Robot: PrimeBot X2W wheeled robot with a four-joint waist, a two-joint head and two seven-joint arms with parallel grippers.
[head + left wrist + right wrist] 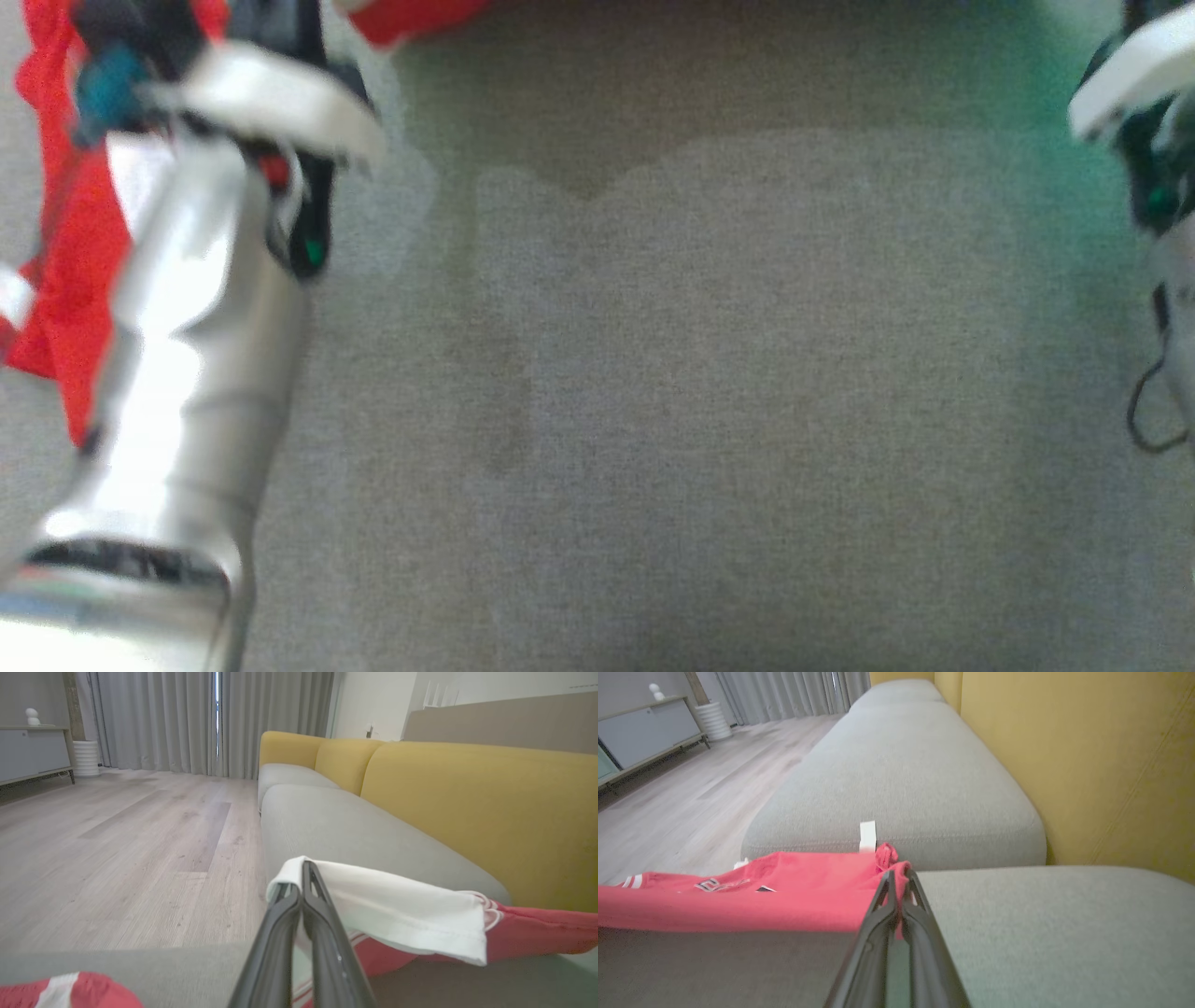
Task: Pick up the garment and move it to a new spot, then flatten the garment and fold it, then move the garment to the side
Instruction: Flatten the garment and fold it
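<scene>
Both grippers are clamped on the garment [775, 896]: the left gripper [302, 870] pinches its white edge, the right gripper [899, 877] its red edge. The cloth spans between the 2 jaws, long axis jaw-to-jaw, above the grey cushion [1041, 928].

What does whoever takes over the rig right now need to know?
Left gripper: jaws shut on a white part of the red garment.
Right gripper: jaws shut on a red edge of it.
Garment is stretched between the two, apparently lifted over the grey sofa seat.
Done: pick-up.
Left: set it down at the new spot, flatten, fold, move aside.
</scene>
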